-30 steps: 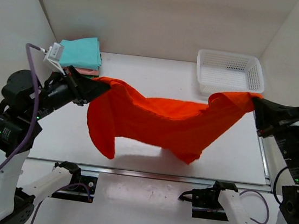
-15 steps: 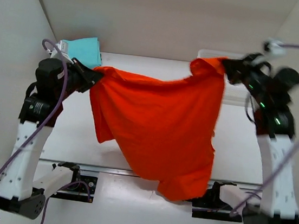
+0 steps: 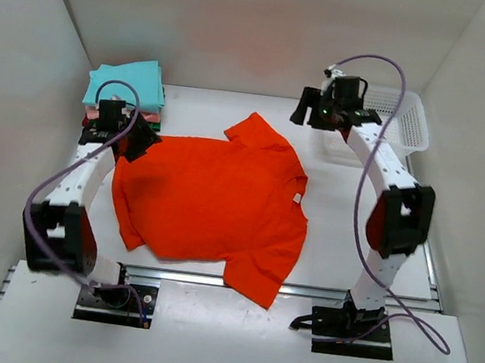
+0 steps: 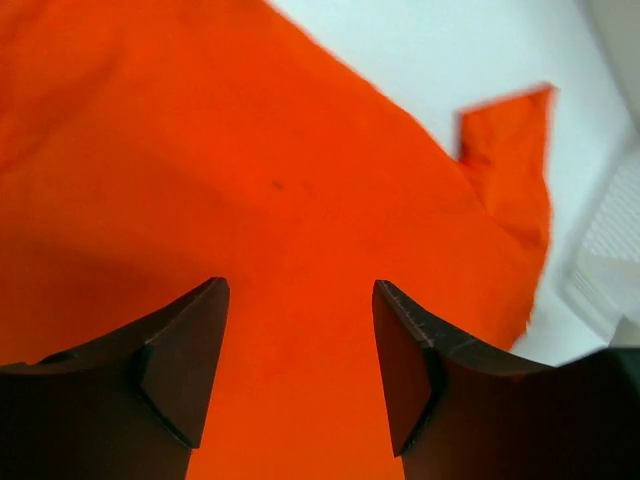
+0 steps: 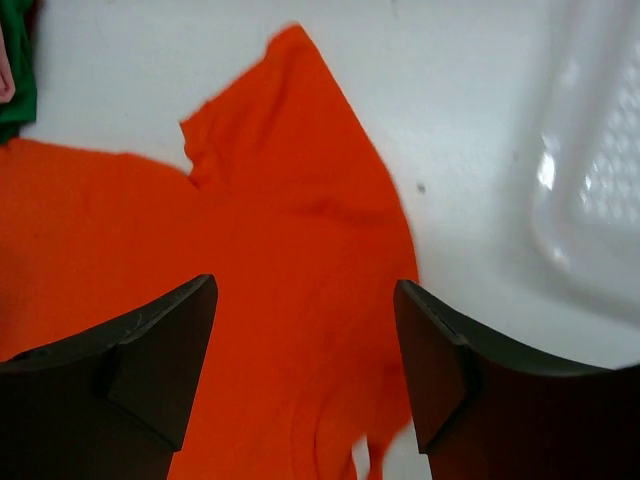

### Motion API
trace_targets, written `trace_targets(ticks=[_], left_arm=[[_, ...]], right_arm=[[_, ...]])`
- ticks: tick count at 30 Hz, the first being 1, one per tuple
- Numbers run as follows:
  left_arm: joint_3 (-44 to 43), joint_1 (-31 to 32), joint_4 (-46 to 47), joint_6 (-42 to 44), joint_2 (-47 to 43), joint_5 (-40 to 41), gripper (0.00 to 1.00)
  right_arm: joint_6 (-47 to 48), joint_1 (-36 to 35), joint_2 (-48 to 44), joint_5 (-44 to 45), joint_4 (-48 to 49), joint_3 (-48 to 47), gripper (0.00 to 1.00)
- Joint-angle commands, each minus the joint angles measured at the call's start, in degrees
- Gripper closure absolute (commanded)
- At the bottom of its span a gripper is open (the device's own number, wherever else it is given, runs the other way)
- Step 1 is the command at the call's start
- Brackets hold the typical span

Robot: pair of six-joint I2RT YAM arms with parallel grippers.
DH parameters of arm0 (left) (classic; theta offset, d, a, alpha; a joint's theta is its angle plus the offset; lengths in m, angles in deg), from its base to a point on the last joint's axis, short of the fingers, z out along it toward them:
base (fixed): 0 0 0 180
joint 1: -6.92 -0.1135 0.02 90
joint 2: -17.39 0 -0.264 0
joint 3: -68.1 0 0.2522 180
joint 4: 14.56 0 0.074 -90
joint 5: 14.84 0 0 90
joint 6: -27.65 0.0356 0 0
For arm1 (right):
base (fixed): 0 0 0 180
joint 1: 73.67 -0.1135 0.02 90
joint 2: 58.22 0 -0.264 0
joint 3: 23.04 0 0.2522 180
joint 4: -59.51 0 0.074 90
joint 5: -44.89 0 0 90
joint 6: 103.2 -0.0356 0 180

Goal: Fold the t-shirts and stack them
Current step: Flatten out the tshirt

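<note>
Entry: we record the orange-red t-shirt [image 3: 208, 208], just released from mid-air, lying flat on the table [image 3: 349, 248], our left gripper [image 4: 298, 300] at its ten o'clock and right gripper [image 5: 305, 290] at its one o'clock both open and empty; folding can begin.

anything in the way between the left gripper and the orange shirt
Nothing visible. The left gripper hangs open right over the orange t-shirt, which lies spread on the table. Its wrist view shows only bare cloth below it.
</note>
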Motion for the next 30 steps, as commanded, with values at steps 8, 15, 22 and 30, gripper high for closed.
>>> trace_targets(ticks=[8,15,22,30], left_arm=[[18.3,3.3,-10.41,4.61,-26.69,-2.48,0.31],[21.83,8.84,-7.53,6.98,-17.14,2.79,0.28],[11.47,10.15,-7.69,11.89,2.18,4.28,0.27],[3.38,10.25,-8.75,14.8,11.53,1.31,0.26]], right_arm=[[-0.2,0.12,-36.1,-1.9,-0.61,41.42,0.4],[-0.38,-8.49,-38.32,-8.14,5.18,54.99,0.42],[1.12,-10.86,-33.4,-9.57,6.87,59.05,0.44],[2.0,-9.21,-24.34,-5.35,6.95,59.05,0.44]])
